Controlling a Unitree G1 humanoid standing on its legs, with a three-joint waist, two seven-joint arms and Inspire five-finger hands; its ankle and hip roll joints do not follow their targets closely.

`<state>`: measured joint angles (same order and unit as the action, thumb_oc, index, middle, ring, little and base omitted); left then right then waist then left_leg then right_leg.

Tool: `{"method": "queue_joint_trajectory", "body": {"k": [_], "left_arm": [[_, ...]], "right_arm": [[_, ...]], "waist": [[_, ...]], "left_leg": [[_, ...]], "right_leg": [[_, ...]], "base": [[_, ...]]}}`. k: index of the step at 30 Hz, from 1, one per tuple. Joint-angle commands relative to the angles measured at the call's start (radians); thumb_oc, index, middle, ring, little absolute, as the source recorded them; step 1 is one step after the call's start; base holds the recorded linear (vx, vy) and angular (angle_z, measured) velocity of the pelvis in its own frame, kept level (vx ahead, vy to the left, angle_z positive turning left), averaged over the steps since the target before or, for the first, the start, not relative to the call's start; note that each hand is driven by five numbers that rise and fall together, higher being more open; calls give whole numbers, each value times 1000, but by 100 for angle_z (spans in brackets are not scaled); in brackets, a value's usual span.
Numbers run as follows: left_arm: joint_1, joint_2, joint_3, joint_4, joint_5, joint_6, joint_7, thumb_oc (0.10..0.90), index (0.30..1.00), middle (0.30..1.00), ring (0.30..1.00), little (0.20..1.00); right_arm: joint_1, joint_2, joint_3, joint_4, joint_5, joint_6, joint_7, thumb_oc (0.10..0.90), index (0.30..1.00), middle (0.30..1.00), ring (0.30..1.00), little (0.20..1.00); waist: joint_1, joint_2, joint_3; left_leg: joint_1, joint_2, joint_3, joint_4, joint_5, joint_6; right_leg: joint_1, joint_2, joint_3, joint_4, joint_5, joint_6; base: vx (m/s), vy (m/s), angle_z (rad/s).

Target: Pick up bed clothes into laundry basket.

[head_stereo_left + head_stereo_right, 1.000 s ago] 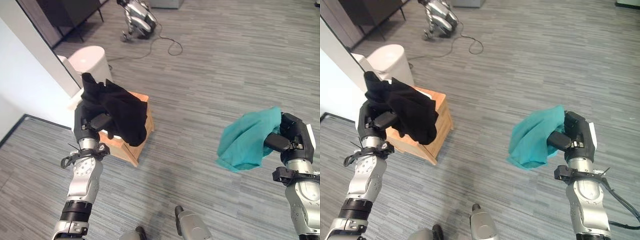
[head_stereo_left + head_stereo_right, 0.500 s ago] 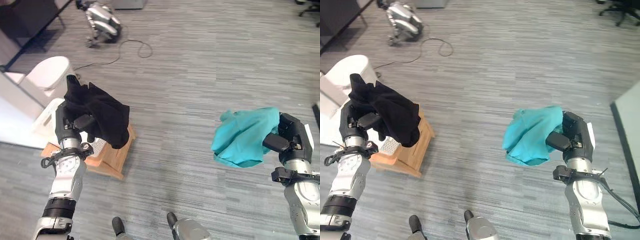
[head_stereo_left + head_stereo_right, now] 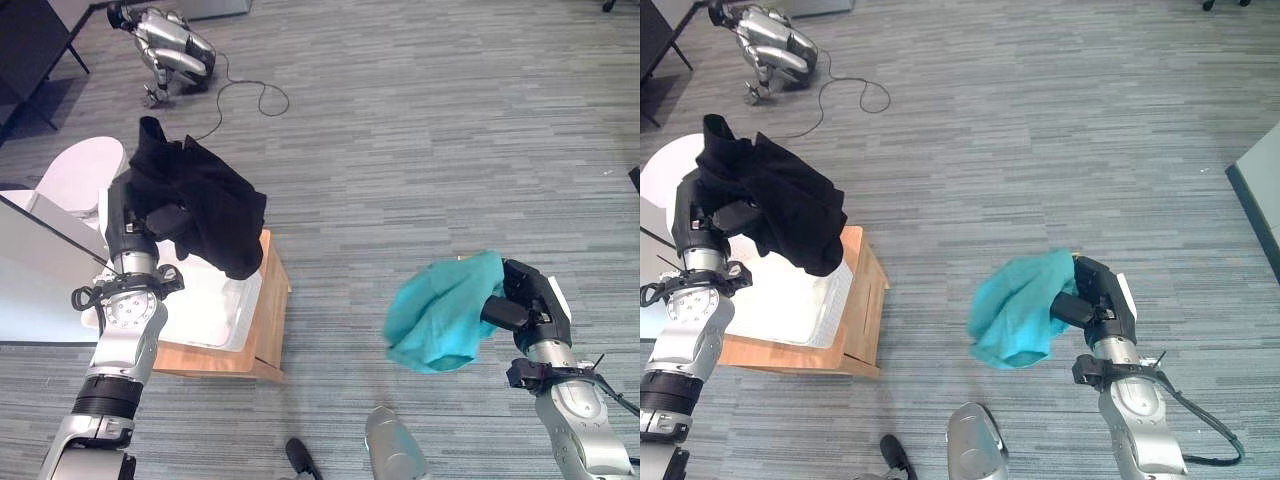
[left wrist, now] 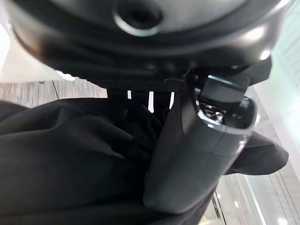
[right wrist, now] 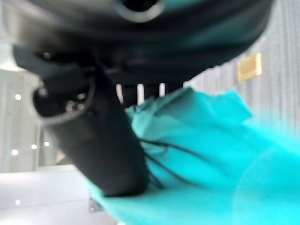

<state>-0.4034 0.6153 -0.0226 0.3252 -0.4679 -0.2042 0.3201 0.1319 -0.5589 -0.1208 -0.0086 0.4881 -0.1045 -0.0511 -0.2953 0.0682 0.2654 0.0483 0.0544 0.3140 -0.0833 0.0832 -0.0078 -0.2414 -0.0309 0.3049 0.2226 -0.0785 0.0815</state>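
Both hands held clothes above the floor; neither garment was in the basket.

The left hand (image 3: 135, 215) had its fingers curled round a black garment (image 3: 205, 205), which hung over the white laundry basket (image 3: 205, 300) standing on a small wooden cabinet (image 3: 265, 330) at the left. The right hand (image 3: 525, 310), well apart at the near right, had its fingers closed on a teal garment (image 3: 440, 320) hanging clear of the grey floor (image 3: 400, 150). A white toilet stood just beyond the basket.
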Motion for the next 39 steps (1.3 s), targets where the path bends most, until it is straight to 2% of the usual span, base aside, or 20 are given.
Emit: {"method": "queue_joint_trajectory", "body": {"k": [1,3,4,9,12,14,15,16,21,27,31,39], "left_arm": [[-110,137,125,-88,72,-122,41,400,300,300,300,300],[-99,125,137,-103,87,-132,44,400,300,300,300,300],[-90,121,145,-108,99,-134,45,400,300,300,300,300],[-50,129,173,-85,105,-136,50,400,300,300,300,300],[-24,126,181,-70,96,-132,53,400,300,300,300,300],[-2,134,178,-43,114,-119,58,400,300,300,300,300],[0,134,181,-43,114,-120,58,400,300,300,300,300],[8,132,167,-20,120,-110,58,400,300,300,300,300],[29,115,130,65,135,-78,32,400,300,300,300,300],[2,105,83,177,142,-48,3,400,300,300,300,300],[-89,154,25,317,140,-27,-28,400,300,300,300,300],[-248,243,-45,354,142,-33,-47,400,300,300,300,300]], "right_arm": [[-75,-18,-158,-84,23,-119,-39,400,300,300,300,300],[-63,-18,-165,-89,35,-127,-29,400,300,300,300,300],[-74,-29,-177,-79,32,-127,-25,400,300,300,300,300],[-106,-73,-180,-56,40,-123,-9,400,300,300,300,300],[-133,-105,-146,-46,30,-109,1,400,300,300,300,300],[-176,-140,-96,-48,6,-97,10,400,300,300,300,300],[-180,-141,-92,-46,6,-98,9,400,300,300,300,300],[-210,-161,-51,-55,-4,-90,21,400,300,300,300,300],[-267,-190,65,-84,-18,-65,70,400,300,300,300,300],[-258,-177,118,-104,-13,-45,111,400,300,300,300,300],[-245,-173,154,-94,-14,-37,124,400,300,300,300,300],[-196,-176,142,-76,-4,-40,140,400,300,300,300,300]], "waist": [[8,-47,-59],[13,-54,-63],[29,-52,-71],[46,-45,-87],[65,-45,-96],[91,-45,-101],[88,-45,-100],[106,-48,-97],[126,-56,-89],[126,-65,-83],[104,-72,-82],[66,-59,-91]], "left_leg": [[82,35,-22,-1,-40,-91],[81,27,-31,-2,-42,-90],[76,17,-36,-4,-44,-88],[85,12,-44,-4,-51,-86],[90,10,-55,-4,-54,-87],[89,10,-67,-4,-54,-88],[89,9,-68,-4,-54,-88],[85,10,-79,-4,-52,-89],[75,12,-98,-4,-48,-92],[65,20,-101,-4,-43,-97],[69,29,-78,-4,-47,-103],[82,28,-43,-4,-59,-107]], "right_leg": [[140,-17,-54,-52,26,49],[153,-17,-50,-71,29,48],[174,-28,-70,-106,31,45],[227,-40,-96,-159,38,41],[254,-50,-111,-181,36,39],[273,-56,-122,-191,33,37],[274,-56,-123,-191,33,37],[276,-57,-130,-186,30,37],[275,-55,-141,-175,21,32],[278,-50,-147,-191,25,28],[279,-44,-135,-212,35,34],[277,-44,-108,-229,47,46]], "base": [[65,-13,35],[76,-42,37],[96,-42,32],[72,-21,10],[44,-27,12],[34,-33,11],[1,-31,11],[-14,-17,8],[-16,-18,20],[0,-18,16],[27,-5,-3],[46,11,-16]]}}
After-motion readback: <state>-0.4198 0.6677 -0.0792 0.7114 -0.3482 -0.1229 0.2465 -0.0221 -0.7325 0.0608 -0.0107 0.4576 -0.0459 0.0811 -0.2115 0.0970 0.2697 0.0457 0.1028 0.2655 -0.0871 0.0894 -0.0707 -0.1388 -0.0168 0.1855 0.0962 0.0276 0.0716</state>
